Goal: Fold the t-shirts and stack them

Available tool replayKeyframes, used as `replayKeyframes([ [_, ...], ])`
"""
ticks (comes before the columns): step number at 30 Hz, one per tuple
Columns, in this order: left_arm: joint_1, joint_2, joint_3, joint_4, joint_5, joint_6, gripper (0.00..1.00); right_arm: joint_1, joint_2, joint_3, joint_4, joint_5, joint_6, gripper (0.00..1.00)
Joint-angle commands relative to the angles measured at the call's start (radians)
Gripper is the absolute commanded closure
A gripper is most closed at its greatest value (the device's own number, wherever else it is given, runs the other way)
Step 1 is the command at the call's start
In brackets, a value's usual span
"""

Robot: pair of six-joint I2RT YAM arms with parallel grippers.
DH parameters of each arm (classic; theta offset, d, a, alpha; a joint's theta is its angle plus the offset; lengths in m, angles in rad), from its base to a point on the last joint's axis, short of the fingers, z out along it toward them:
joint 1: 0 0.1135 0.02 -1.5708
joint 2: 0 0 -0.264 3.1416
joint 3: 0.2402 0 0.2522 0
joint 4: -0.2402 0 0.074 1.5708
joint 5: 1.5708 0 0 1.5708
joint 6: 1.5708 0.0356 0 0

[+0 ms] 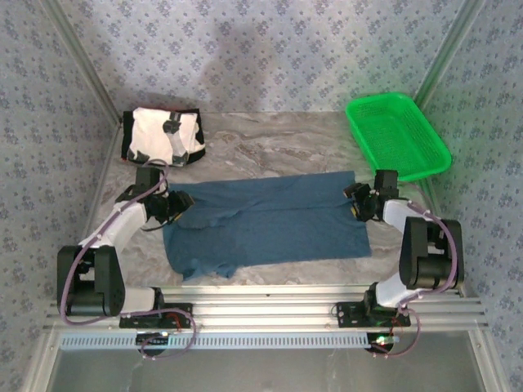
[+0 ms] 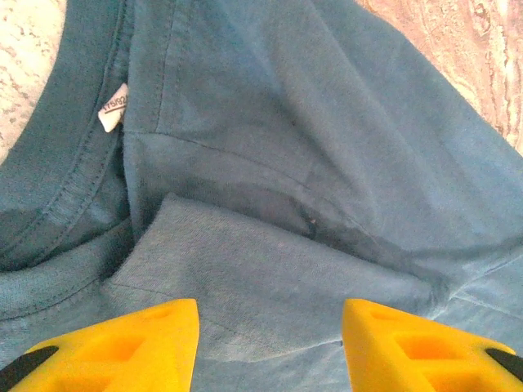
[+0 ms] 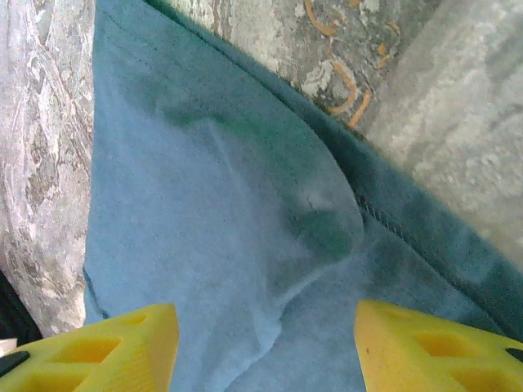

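Illegible print: tag [image 2: 114, 107] on teal t-shirt [image 2: 327, 163]

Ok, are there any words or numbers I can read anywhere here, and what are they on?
On the white tag inside the collar of the teal t-shirt: tiny print, too small and blurred to read.
On the cream-white t-shirt: black and grey patches, no letters that can be made out.
On the green basket: no writing to be seen.

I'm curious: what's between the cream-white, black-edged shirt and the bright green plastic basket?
Bare grey marbled tabletop, in the top view, from cream-white t-shirt to green basket.
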Motion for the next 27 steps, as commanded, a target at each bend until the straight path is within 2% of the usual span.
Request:
replayKeyframes([
  [1, 0.007, -0.012, -0.028, 0.011, 0.017, 0.011, 0.51, -0.004, 0.038, 0.005, 0.097, 0.002, 0.040, 0.39],
  [11, 0.029, 0.051, -0.092, 0.029, -0.024, 0.005, 0.51, -0.050, 0.073, 0.007, 0.141, 0.035, 0.046, 0.41],
  [17, 0.046, 0.096, -0.103, 0.036, -0.037, 0.025, 0.51, -0.075, 0.109, 0.012, 0.175, 0.040, 0.053, 0.46],
  [19, 0.050, 0.109, -0.102, 0.037, -0.038, 0.030, 0.51, -0.083, 0.125, 0.020, 0.179, 0.036, 0.057, 0.51],
  [23, 0.063, 0.125, -0.108, 0.037, -0.044, 0.034, 0.51, -0.107, 0.112, 0.036, 0.094, 0.045, 0.034, 0.56],
  [27, 0.072, 0.125, -0.107, 0.030, -0.052, 0.048, 0.51, -0.134, 0.057, 0.024, 0.019, 0.060, 0.004, 0.52],
])
